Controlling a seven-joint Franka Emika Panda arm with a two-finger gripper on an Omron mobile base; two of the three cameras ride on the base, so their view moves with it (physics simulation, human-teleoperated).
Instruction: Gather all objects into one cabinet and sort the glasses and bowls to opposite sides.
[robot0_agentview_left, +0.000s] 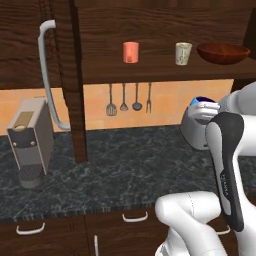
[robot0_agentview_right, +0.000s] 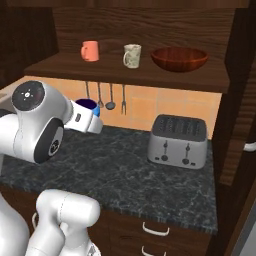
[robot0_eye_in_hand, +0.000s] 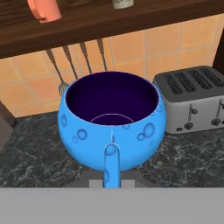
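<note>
From the left base view, I see the dark wood cabinet (robot0_agentview_left: 150, 30) with its door swung open and a long grey handle (robot0_agentview_left: 50, 75) on it. On its shelf stand the orange cup (robot0_agentview_left: 131, 52), then the beige cup (robot0_agentview_left: 183, 53), and the wide brown bowl (robot0_agentview_left: 223, 52) at the right end, each a bit apart. A coffee machine (robot0_agentview_left: 30, 140) stands on the dark counter (robot0_agentview_left: 125, 170) to the left, and my white arm hides most of the toaster (robot0_agentview_left: 192, 132). Just a blue rim of the blue mug (robot0_agentview_left: 202, 100) peeks out above my hand. From the right base view, the toaster (robot0_agentview_right: 178, 141) shows whole, with bare counter in front of it, and the blue mug (robot0_agentview_right: 87, 106) sits at the end of my arm, up in the air under the shelf edge. There is free shelf between the cups and to the left of the orange cup (robot0_agentview_right: 90, 50). In the hand view, the blue mug (robot0_eye_in_hand: 111, 124) is right in front of me with its dark inside showing, and my pincer (robot0_eye_in_hand: 111, 168) is squeezed tight on its handle. The spoons and forks (robot0_eye_in_hand: 76, 61) hang on the wall behind it.
</note>
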